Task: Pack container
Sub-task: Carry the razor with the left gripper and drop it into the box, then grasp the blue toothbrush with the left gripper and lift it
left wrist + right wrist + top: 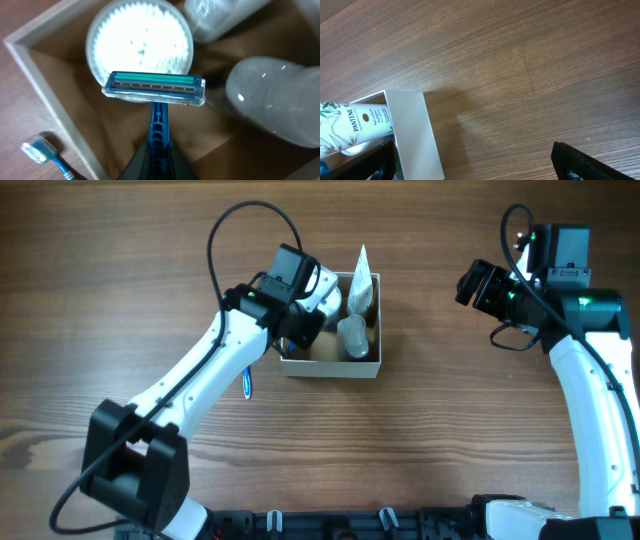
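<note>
So that the razor [154, 89] can be dropped inside, it is held clamped in the left pincer [156, 159] over the container [330, 369] on the worktop [450, 430], while the right pincer [478, 285] is held aside, jaws apart.

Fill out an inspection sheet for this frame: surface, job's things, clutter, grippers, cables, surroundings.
Surface: wood-grain table.
Job's things: container mid-table, holding a round jar of cotton swabs, a clear bottle and a Pantene tube that sticks out over the rim. A razor is held above it. A blue toothbrush lies on the table outside it.
Clutter: nothing seen.
Grippers: left gripper shut on the razor's handle; right gripper open, empty, away from the container.
Cables: black cable loop arching over the left arm.
Surroundings: nothing seen.
</note>
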Available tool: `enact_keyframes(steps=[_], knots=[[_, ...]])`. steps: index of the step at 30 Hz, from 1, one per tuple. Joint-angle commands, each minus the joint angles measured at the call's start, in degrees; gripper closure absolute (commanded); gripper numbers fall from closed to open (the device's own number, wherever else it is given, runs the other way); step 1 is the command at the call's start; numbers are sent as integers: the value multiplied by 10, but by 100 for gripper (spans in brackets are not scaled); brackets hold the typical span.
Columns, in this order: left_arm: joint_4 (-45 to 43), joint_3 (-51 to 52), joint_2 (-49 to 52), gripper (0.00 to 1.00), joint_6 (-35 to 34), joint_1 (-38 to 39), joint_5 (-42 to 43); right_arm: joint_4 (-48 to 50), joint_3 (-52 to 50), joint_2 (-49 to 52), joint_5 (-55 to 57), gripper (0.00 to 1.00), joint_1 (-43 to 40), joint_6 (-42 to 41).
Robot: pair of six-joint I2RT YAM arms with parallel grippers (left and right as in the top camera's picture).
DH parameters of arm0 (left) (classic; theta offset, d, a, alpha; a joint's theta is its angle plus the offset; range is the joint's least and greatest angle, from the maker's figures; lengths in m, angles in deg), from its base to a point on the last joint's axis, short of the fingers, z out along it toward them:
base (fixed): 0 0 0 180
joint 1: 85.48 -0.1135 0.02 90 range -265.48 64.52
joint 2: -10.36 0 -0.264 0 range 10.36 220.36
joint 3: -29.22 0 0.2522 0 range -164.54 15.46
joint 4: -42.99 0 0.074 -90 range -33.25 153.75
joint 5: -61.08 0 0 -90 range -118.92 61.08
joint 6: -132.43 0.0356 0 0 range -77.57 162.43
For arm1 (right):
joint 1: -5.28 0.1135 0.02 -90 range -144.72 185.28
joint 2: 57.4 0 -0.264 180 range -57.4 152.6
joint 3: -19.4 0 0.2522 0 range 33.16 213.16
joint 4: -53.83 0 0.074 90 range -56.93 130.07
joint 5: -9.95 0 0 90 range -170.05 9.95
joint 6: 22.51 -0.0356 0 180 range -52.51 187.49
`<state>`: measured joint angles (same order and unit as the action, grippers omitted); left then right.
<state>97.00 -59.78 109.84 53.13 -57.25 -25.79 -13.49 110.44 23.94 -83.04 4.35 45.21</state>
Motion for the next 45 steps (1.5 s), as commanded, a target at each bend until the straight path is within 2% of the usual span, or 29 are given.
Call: enact_keyframes(steps=[1,6,7,9,12,16,19,23,26,33,36,39,41,45], knots=[[9,-4,4,87,11,2,32,2,4,3,-3,0,-1,-2],[17,-4,-10,76,9,3,45,2,4,3,-3,1,-1,-3],[19,-4,-17,63,9,5,48,2,4,3,-3,0,-1,-2],[21,-4,-27,53,9,6,48,2,4,3,-3,0,-1,-3],[30,-4,-47,51,2,2,42,2,4,3,-3,0,-1,-2],[38,-4,-99,50,-106,-29,-17,2,4,3,-3,0,-1,-2],[50,-4,-131,43,-212,-91,-28,2,4,3,-3,0,-1,-2],[84,17,-105,42,-334,-162,-28,2,4,3,-3,0,-1,-2],[76,55,-69,42,-370,-179,-28,2,4,3,-3,0,-1,-2],[34,78,71,49,-369,-181,-28,2,4,3,-3,0,-1,-2],[18,78,91,51,-364,-181,-28,2,4,3,-3,0,-1,-2],[6,78,96,52,-329,-181,-28,2,4,3,-3,0,-1,-3],[7,78,97,58,-304,-181,-28,2,4,3,-3,0,-1,-2],[7,78,112,60,-276,-181,-28,2,4,3,-3,0,-1,-2]])
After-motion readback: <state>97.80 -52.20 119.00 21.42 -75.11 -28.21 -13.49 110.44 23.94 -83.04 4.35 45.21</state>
